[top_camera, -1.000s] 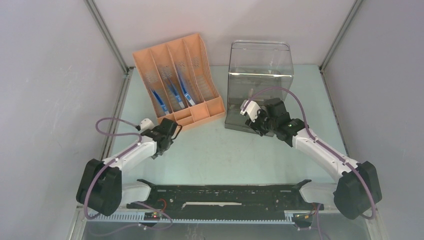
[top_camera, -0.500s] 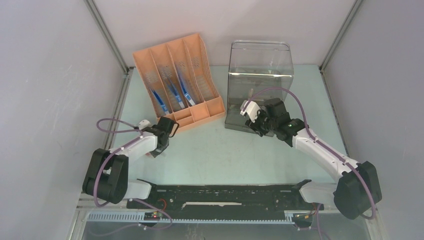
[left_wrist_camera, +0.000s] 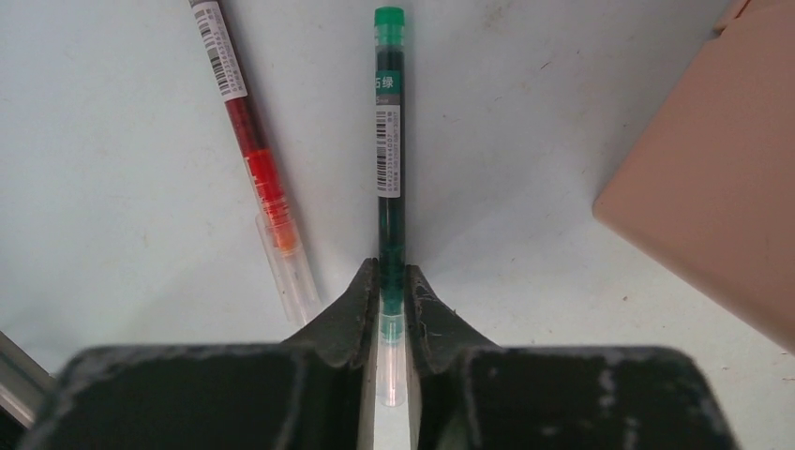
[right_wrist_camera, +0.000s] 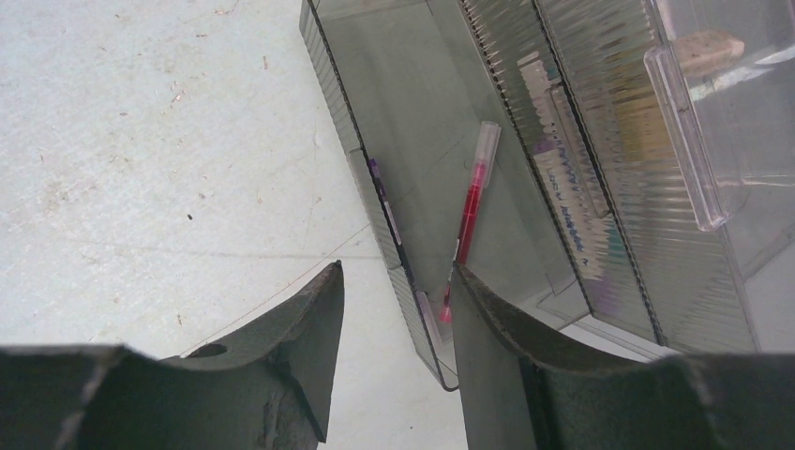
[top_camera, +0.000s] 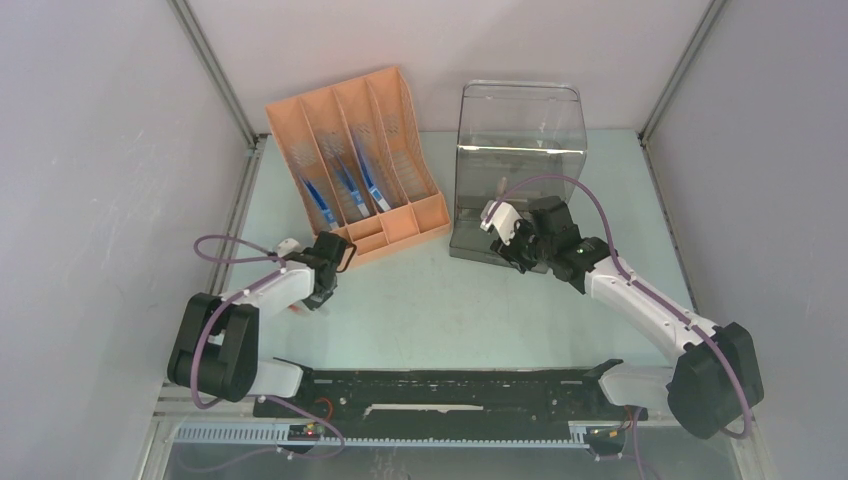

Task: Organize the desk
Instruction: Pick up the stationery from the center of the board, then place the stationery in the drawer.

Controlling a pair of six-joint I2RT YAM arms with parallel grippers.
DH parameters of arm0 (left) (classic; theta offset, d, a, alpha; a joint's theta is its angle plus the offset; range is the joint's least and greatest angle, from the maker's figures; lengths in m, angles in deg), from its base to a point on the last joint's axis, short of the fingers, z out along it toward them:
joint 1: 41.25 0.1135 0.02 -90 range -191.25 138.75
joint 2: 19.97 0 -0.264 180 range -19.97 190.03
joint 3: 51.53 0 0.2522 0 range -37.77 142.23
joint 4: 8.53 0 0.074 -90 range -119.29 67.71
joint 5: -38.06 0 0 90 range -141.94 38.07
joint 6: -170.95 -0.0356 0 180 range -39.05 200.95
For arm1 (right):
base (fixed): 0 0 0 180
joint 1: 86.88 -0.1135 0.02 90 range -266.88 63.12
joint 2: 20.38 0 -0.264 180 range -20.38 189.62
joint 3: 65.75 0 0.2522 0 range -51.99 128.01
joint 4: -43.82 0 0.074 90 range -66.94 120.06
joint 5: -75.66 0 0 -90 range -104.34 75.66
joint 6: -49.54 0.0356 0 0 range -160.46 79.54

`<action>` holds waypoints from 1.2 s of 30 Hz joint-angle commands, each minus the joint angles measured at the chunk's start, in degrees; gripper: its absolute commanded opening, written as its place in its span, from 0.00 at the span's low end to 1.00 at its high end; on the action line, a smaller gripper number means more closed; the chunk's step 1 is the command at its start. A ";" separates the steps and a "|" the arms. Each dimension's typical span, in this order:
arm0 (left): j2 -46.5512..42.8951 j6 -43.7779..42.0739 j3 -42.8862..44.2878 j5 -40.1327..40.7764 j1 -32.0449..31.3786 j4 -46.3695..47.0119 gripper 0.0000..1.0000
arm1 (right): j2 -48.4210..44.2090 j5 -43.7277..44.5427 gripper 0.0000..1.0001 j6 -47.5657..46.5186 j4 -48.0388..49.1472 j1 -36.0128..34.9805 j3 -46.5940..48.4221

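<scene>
The pale mint-green desk (top_camera: 440, 300) carries two loose pens near its left side. In the left wrist view a green pen (left_wrist_camera: 388, 141) lies lengthwise between my left gripper's (left_wrist_camera: 392, 281) fingers, which press on its clear cap end. The gripper is shut on it, low over the desk (top_camera: 318, 295). A red pen (left_wrist_camera: 253, 150) lies just left of it, untouched. My right gripper (right_wrist_camera: 398, 281) hangs open and holds nothing, over the front corner of the clear organizer (right_wrist_camera: 441, 122), in which lies a pink pen (right_wrist_camera: 469, 211).
An orange slotted organizer (top_camera: 355, 160) (left_wrist_camera: 712, 187) with blue pens (top_camera: 345, 190) stands at the back left, its corner close to the right of the left gripper. The clear organizer (top_camera: 520, 160) stands at the back right. A black rail strip (top_camera: 450, 385) runs along the front.
My left gripper's jaws have narrowed from wide to tight around the green pen, and the left arm has drawn in and dropped lower. The right arm has not moved.
</scene>
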 commanded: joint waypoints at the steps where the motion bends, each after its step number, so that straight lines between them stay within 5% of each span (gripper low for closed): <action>1: -0.23 -0.43 1.38 0.01 0.46 -0.42 0.12 | -1.46 -0.73 0.53 -0.60 0.14 0.40 2.37; 11: -7.20 -3.23 -0.49 -1.39 0.44 -0.82 0.08 | -1.88 -2.79 0.53 -0.51 -0.42 0.59 2.39; 22: -30.99 -7.62 -9.23 -4.78 0.45 4.17 0.04 | -2.30 -4.38 0.54 -0.81 -1.00 -0.38 2.36; 32: -53.27 -18.37 -16.57 -21.28 0.46 17.41 0.00 | -2.93 -7.81 0.53 -0.43 -1.73 -1.66 2.42; 36: -55.97 -21.47 -21.84 -36.26 0.41 31.54 0.00 | -4.50 -9.83 0.53 0.20 -2.00 -2.24 2.45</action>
